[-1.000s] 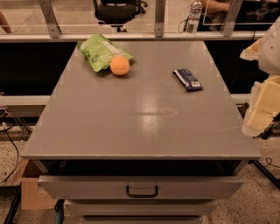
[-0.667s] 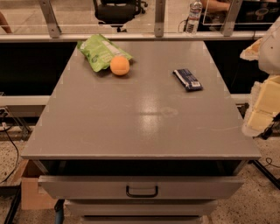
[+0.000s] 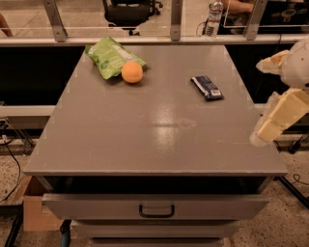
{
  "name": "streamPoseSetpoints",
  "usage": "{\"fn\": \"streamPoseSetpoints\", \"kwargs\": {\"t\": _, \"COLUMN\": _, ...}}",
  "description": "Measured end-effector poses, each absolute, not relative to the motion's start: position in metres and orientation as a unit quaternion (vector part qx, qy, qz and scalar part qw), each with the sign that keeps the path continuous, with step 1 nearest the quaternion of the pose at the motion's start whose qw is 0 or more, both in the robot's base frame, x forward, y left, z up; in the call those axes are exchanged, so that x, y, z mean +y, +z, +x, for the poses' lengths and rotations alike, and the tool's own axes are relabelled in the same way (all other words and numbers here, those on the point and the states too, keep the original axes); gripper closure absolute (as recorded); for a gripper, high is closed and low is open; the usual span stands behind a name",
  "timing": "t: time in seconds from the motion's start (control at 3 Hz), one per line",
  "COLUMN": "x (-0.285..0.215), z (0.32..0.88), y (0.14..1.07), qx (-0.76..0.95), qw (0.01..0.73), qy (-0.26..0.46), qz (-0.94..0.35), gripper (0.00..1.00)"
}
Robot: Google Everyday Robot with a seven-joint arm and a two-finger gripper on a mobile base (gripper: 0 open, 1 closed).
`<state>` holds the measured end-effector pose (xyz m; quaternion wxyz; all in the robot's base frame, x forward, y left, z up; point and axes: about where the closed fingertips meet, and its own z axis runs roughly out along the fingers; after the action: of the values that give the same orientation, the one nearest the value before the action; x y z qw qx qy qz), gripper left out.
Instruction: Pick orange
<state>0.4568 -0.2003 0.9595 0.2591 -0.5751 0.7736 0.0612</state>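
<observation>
Item 1, orange point(image 3: 132, 72): small, round, matte skin; sits on the far left part of the grey cabinet top point(image 3: 154, 140), touching or just beside the near edge of the green bag; nothing holds it

Item 2, green bag point(image 3: 110, 57): crinkly snack bag, lying flat and skewed towards the far left corner of the top, behind and to the left of the orange

Item 3, dark blue bar point(image 3: 207, 87): wrapped, flat, lying on the far right part of the top, well apart from the orange

Item 4, gripper point(image 3: 277, 120): cream-coloured, at the right edge of the view, hanging beside the right rim of the top near its front corner; it carries nothing that can be seen; it is fully open; well apart from the orange, which lies diagonally across the top from it

Item 5, drawer point(image 3: 157, 211): top drawer of the cabinet, pulled partly out, dark handle at the centre of its front

Item 6, water bottle point(image 3: 214, 18): upright, beyond the far edge of the top

Item 7, office chair point(image 3: 128, 10): dark, on the floor behind the cabinet

Item 8, cardboard box point(image 3: 35, 212): on the floor at the lower left, beside the cabinet
</observation>
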Motion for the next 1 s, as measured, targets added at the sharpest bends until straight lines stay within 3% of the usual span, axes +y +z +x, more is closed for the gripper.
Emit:
{"fn": "streamPoseSetpoints", "kwargs": {"t": 0.33, "x": -0.179, "z": 0.478, "y": 0.946, "qx": 0.771, "qw": 0.328, "qy": 0.109, "qz": -0.535, "gripper": 0.0}}
{"fn": "streamPoseSetpoints", "kwargs": {"t": 1.0, "x": -0.15, "z": 0.523, "y": 0.948, "qx": 0.768, "qw": 0.408, "qy": 0.115, "qz": -0.48, "gripper": 0.0}}
